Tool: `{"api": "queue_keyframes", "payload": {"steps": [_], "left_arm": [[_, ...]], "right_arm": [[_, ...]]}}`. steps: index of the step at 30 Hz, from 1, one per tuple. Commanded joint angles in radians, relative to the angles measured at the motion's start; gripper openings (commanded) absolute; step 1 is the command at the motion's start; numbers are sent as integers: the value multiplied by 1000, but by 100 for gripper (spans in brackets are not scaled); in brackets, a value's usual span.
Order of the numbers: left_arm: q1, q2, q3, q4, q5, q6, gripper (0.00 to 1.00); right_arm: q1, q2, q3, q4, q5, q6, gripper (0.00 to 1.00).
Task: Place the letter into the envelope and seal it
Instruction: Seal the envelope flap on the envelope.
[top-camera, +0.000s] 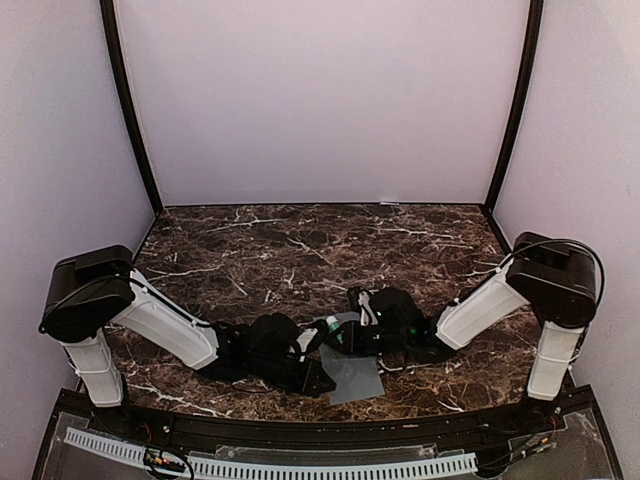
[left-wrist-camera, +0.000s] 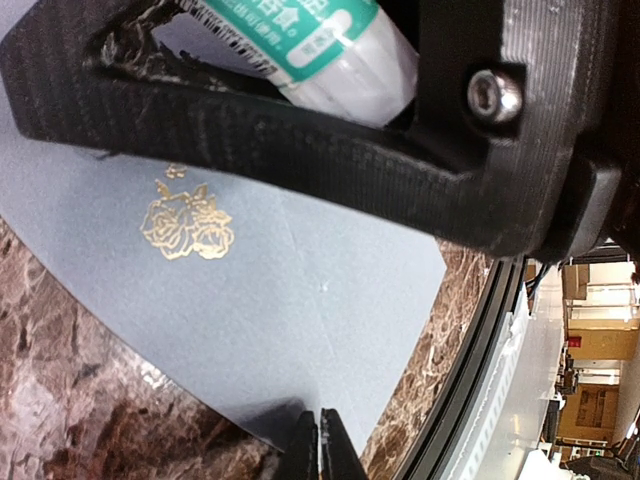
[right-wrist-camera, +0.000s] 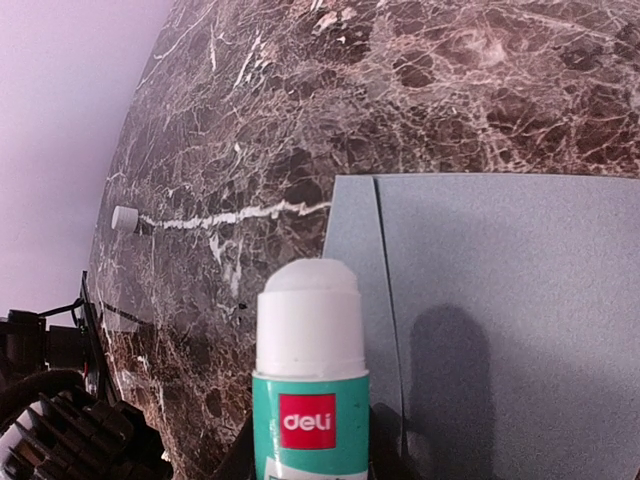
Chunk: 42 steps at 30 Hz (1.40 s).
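Note:
The grey-blue envelope (top-camera: 355, 375) lies flat near the table's front edge, between the two arms. The left wrist view shows a gold rose emblem (left-wrist-camera: 188, 225) printed on the envelope (left-wrist-camera: 300, 300). My left gripper (left-wrist-camera: 320, 445) is shut, its tips down on the envelope's near edge. My right gripper (right-wrist-camera: 312, 455) is shut on a green and white glue stick (right-wrist-camera: 310, 370). The stick is uncapped, and its white tip hangs over the left edge of the envelope (right-wrist-camera: 500, 300). The stick (top-camera: 333, 324) sits just above the envelope in the top view. The letter is hidden from view.
Everything stands on a dark marble table (top-camera: 300, 250). A small white cap (right-wrist-camera: 124, 218) lies on the marble, away from the envelope. A black rail (left-wrist-camera: 480, 380) runs along the table's front edge, close to the envelope's corner. Both arms meet low over the front middle.

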Motion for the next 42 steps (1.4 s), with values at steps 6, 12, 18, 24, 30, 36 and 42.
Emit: {"api": "queue_keyframes", "payload": {"steps": [6,12,18,24,30,36,42], "left_arm": [[-4,-22,10,-85,-18,21,4],[-4,-22,9,-91,-29,27,4],[-4,-22,12,-93,-31,28,4],[-4,-22,18,-101,-34,34,3],[-4,-22,26,-113,-36,42,3],[-4,-22,30,-121,-39,47,3],[-4,-23,28,-121,-39,47,3]], "right_arm": [[-9,-17,-64,-4,-31,11,0],[-3,-49,-123,15,-43,16,0],[25,-79,-159,14,-44,24,0],[59,-104,-190,9,-31,41,0],[95,-114,-205,9,-24,56,0],[124,-123,-202,4,-25,66,0],[126,-146,-200,-53,21,58,0]]}}
